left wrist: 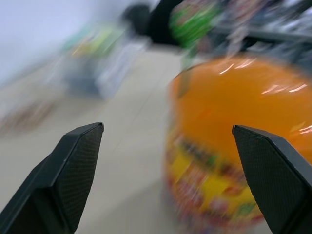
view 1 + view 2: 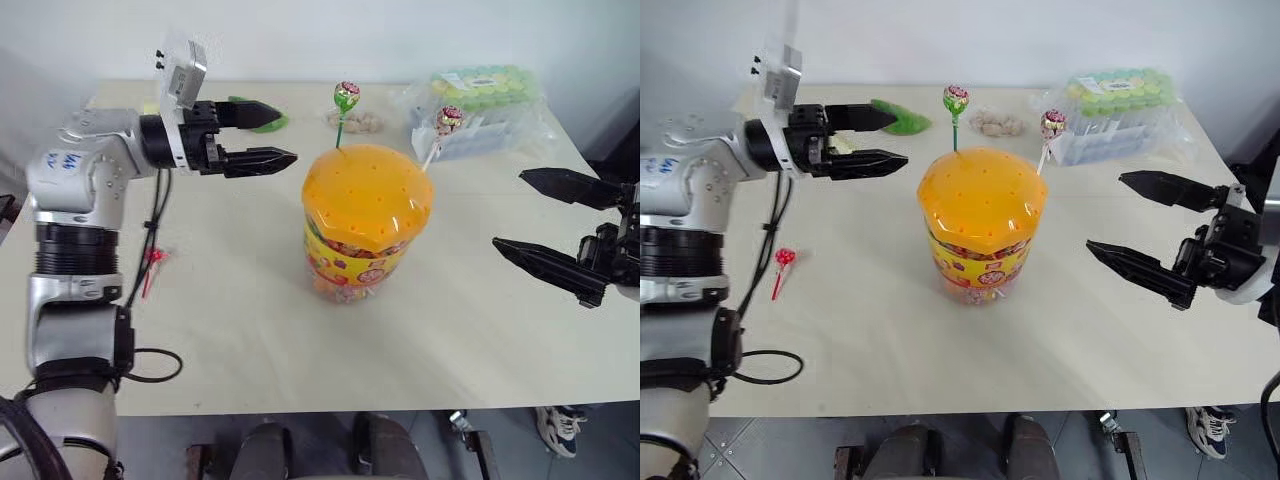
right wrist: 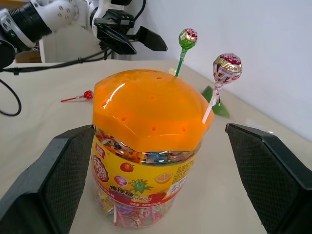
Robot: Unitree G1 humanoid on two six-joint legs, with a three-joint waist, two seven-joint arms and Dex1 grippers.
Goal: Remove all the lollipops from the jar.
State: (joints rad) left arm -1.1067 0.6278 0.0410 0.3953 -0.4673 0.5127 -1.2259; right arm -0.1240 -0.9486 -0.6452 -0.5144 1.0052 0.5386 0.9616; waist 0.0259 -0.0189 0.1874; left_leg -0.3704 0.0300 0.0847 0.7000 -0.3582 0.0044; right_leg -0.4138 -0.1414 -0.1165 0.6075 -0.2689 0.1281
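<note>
Orange, hole-dotted lid (image 2: 367, 198) caps the jar (image 2: 352, 262), a clear tub with a yellow-red candy label, standing upright near the middle of the table (image 2: 250, 330).

2 lollipops stand in lid holes:
- Green lollipop (image 2: 346, 97) on a green stick, upright, at the far side of the lid.
- Red-gold lollipop (image 2: 449, 119) on a white stick, tilted outward, at the lid's far right edge.

1 red lollipop (image 2: 784, 258) on a red stick lies flat on the table, well to the left of the jar, beside a black cable (image 2: 770, 240).

Left gripper (image 2: 270, 136) is raised to the left of the jar, about level with the lid top, pointing toward the green lollipop. Its fingers are spread apart and hold nothing; it is clear of the jar and the sticks.

Right gripper (image 2: 530, 210) hangs to the right of the jar, pointing at it. Its fingers are spread wide and empty, apart from the jar. In the right wrist view the jar sits between the 2 fingers (image 3: 56, 170) without contact.

At the far table edge: a green object (image 2: 902, 118), a small pile of light-brown pieces (image 2: 997, 122), and a clear bag of green-lidded packs (image 2: 485, 100).
</note>
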